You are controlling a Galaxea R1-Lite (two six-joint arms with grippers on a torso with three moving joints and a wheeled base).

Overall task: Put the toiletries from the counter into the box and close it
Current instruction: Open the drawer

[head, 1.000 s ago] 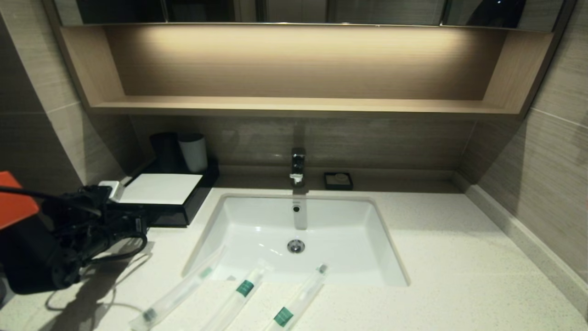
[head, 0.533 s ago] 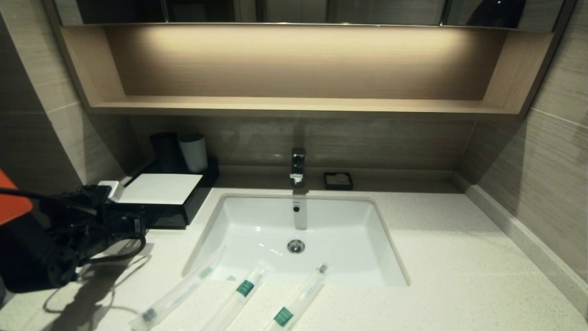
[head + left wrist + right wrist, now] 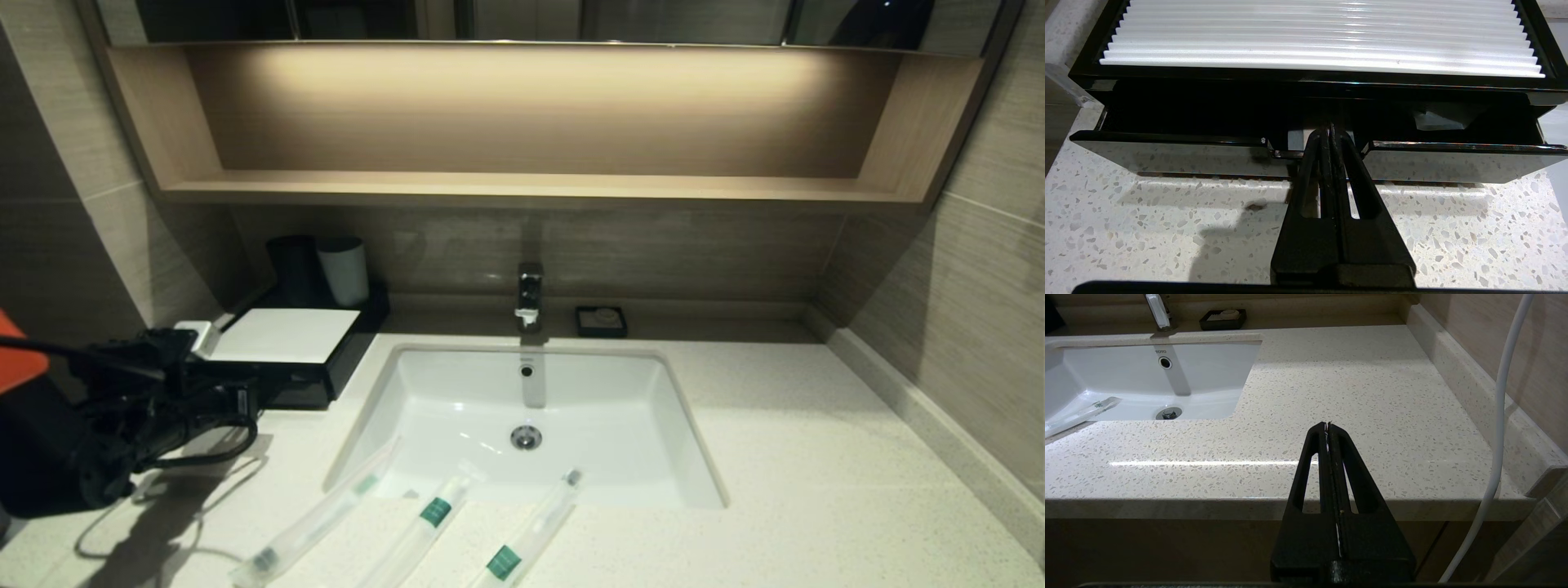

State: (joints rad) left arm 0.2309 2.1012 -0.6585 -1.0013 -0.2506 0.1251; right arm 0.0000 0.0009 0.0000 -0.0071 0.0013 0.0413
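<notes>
The black box (image 3: 282, 335) with a white top stands at the back left of the counter (image 3: 816, 457). In the left wrist view its drawer front (image 3: 1167, 157) stands pulled out a little from the box (image 3: 1323, 36). My left gripper (image 3: 1329, 131) is shut, its tips in the notch at the middle of the drawer front; it also shows in the head view (image 3: 249, 390). Three toiletries lie at the sink's front edge, all with green bands (image 3: 424, 523) (image 3: 531, 531). My right gripper (image 3: 1327, 424) is shut and empty off the counter's front right edge.
A white sink (image 3: 620, 392) with a faucet (image 3: 529, 296) sits mid-counter. A small black soap dish (image 3: 601, 321) is behind it. A black cup (image 3: 292, 265) and a white cup (image 3: 344, 269) stand at the back of the box. A wooden shelf (image 3: 531, 188) hangs above. A white cable (image 3: 1502, 416) hangs by the right wall.
My left arm has drawn back slightly toward the near left, with its shut tips staying at the drawer front. The toiletries have not moved.
</notes>
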